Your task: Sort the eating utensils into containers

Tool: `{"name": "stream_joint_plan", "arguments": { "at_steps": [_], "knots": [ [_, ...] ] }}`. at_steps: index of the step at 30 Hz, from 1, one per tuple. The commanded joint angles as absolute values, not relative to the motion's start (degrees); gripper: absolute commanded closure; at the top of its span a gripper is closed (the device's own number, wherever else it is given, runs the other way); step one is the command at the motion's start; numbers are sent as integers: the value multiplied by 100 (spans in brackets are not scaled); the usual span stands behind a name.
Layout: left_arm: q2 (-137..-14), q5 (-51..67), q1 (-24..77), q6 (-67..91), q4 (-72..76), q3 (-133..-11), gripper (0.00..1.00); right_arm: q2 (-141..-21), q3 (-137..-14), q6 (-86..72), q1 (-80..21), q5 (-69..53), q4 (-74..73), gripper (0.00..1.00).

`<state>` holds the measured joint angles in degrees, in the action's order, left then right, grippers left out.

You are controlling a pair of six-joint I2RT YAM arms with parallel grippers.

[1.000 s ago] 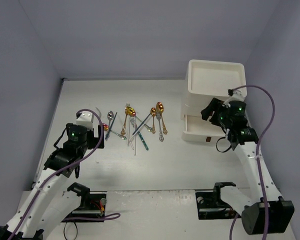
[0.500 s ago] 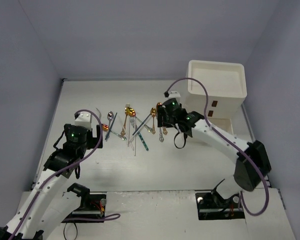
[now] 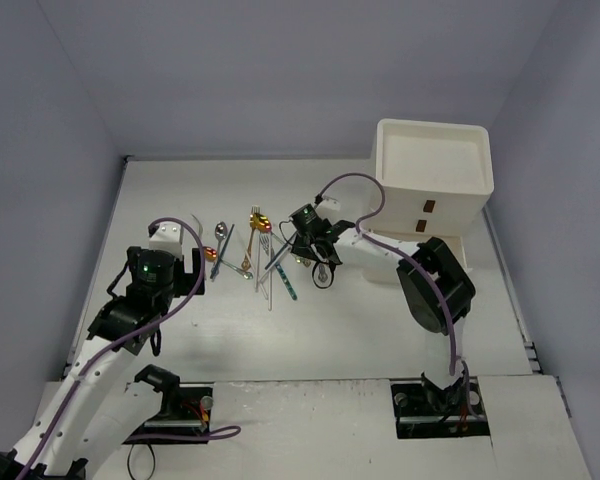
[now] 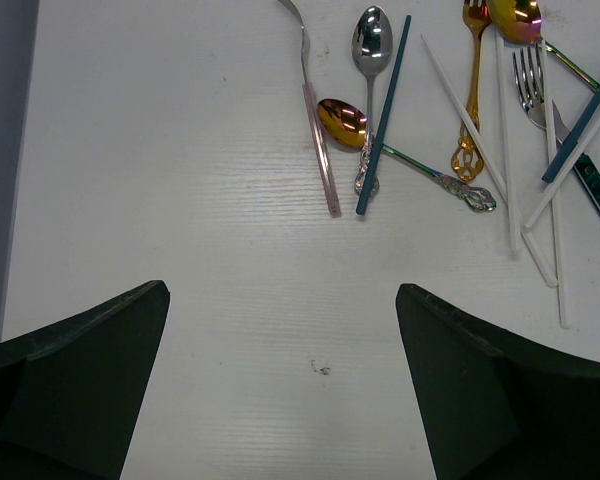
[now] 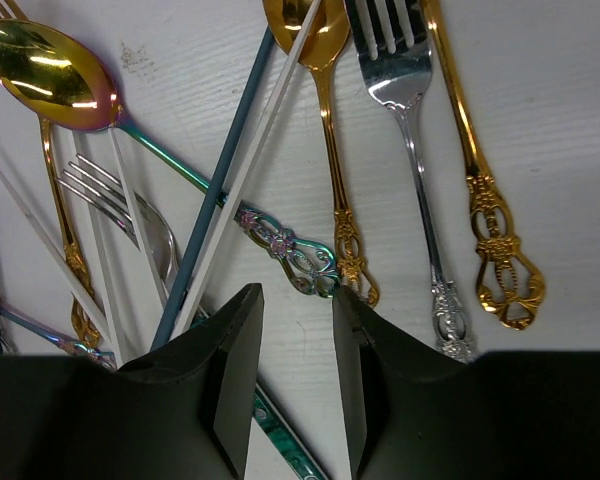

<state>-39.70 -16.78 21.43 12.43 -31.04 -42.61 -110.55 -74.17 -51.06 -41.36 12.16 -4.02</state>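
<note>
- The left pincer (image 4: 282,290) stood spread wide, holding nothing; the spoons and forks (image 4: 342,120) lay just ahead of it.
- The right pincer (image 5: 297,295) hung over them, its narrow gap bare, with the cabinet (image 3: 435,180) well apart.

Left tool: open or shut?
Open. The left wrist view shows the left tool with its fingers wide apart, only bare table between them, nothing gripped.
</note>
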Motion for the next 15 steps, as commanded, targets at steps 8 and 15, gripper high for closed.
{"name": "stream_joint_plan", "arguments": {
  "at_steps": [8,15],
  "knots": [
    [-3974,-1802,2152,1266,-2916,-4446,4,-11432,-7726,-6246,-4252,1100,439,70],
    [-3982,-1802,2153,1274,-2920,-4445,4,-11663,-7741,-6403,-4247,1079,593,72]
  ]
}}
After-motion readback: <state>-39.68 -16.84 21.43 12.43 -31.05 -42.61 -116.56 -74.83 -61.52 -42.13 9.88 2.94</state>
